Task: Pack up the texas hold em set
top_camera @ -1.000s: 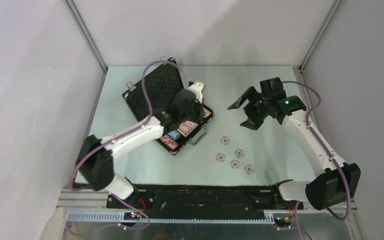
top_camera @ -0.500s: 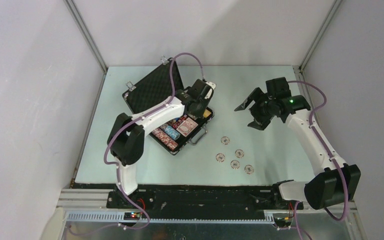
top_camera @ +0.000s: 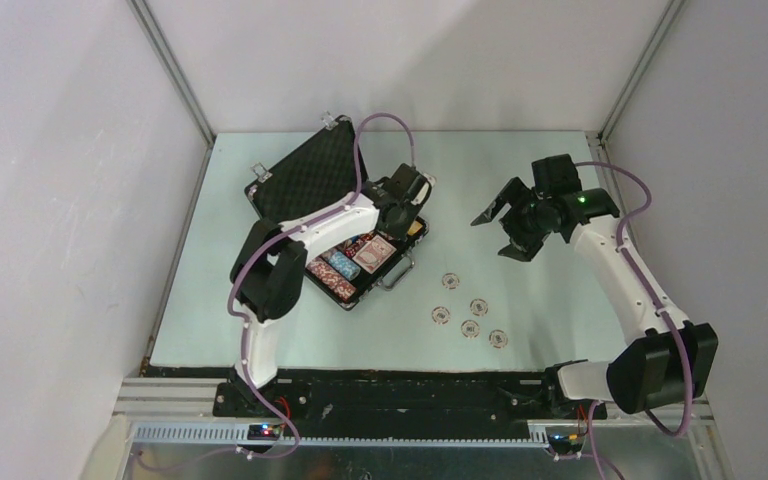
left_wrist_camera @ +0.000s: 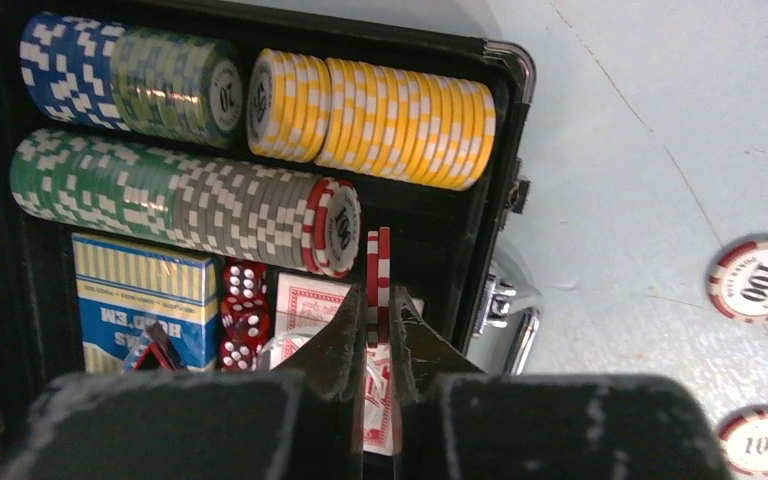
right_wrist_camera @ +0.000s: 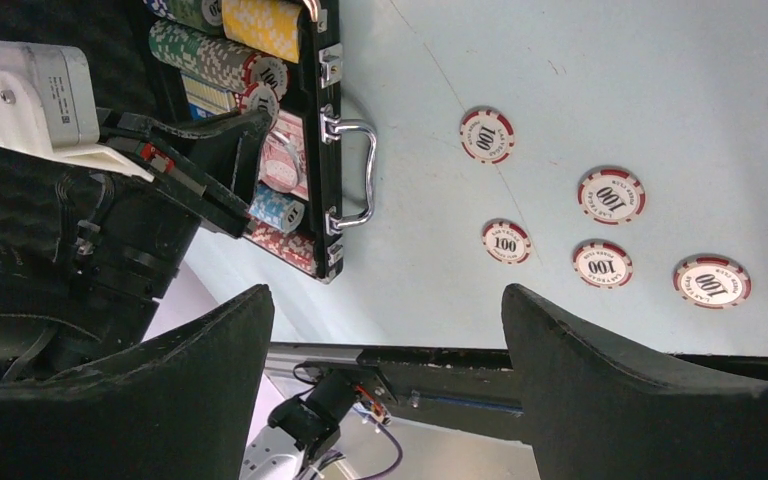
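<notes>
The black case (top_camera: 305, 180) lies open at the back left, with its lid up. Its tray (left_wrist_camera: 500, 190) holds rows of blue, green, yellow and grey chips, a blue card deck (left_wrist_camera: 145, 295), a red deck (left_wrist_camera: 305, 300) and red dice (left_wrist_camera: 245, 310). My left gripper (left_wrist_camera: 378, 300) reaches into the tray's right end (top_camera: 400, 212). It is shut on a red-and-white chip (left_wrist_camera: 378, 265) that stands on edge by the chip row. My right gripper (top_camera: 505, 225) hangs wide open and empty above the table, right of the case (right_wrist_camera: 388, 295). Several loose red 100 chips (top_camera: 470, 310) lie flat on the table.
The case's silver handle (top_camera: 397, 275) and latches (right_wrist_camera: 330, 65) face the loose chips (right_wrist_camera: 611, 195). Two of those chips (left_wrist_camera: 757, 280) lie just right of the case. Grey walls close in the table on three sides, and the black rail (top_camera: 410, 390) with the arm bases runs along the near edge.
The left arm has lowered and turned its gripper over the case's right end. The right gripper has drifted slightly right and stayed wide open.
</notes>
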Robot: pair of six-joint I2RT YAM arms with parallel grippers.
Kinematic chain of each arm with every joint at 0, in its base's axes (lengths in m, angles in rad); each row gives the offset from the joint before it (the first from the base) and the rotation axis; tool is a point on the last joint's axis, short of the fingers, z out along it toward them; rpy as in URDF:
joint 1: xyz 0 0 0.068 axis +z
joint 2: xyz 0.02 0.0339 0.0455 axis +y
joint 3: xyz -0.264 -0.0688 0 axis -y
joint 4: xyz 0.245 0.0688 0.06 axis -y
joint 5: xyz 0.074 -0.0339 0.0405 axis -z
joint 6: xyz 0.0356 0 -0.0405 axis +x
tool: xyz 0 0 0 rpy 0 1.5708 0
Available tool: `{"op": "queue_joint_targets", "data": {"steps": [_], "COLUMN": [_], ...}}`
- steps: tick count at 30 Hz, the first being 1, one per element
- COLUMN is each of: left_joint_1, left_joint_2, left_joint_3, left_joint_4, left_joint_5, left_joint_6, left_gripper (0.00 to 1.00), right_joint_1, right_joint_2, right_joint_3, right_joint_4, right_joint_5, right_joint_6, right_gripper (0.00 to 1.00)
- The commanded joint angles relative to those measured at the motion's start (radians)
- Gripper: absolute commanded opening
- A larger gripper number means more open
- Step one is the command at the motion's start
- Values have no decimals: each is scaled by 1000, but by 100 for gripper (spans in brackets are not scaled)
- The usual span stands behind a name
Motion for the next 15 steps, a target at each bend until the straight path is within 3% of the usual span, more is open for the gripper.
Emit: {"op": "queue_joint_targets", "data": {"steps": [1,6,15], "left_joint_1": [8,11,15], "left_joint_2": [17,25,11], "left_joint_3": [57,67,66], "left_joint_4": [23,24,29], "left_joint_5": [-56,-65,-123], "left_joint_6": [56,68,68], "left_gripper": [13,30,35], "right_joint_1": [-6,-7,-6], "right_joint_2": [13,35,59], "right_joint_3": [13,13,13], "right_joint_4": [-11,-14,-16], "right_joint_5": [13,-3,-7], "right_joint_6": [-22,-27,-41], "right_gripper": [86,85,85]}}
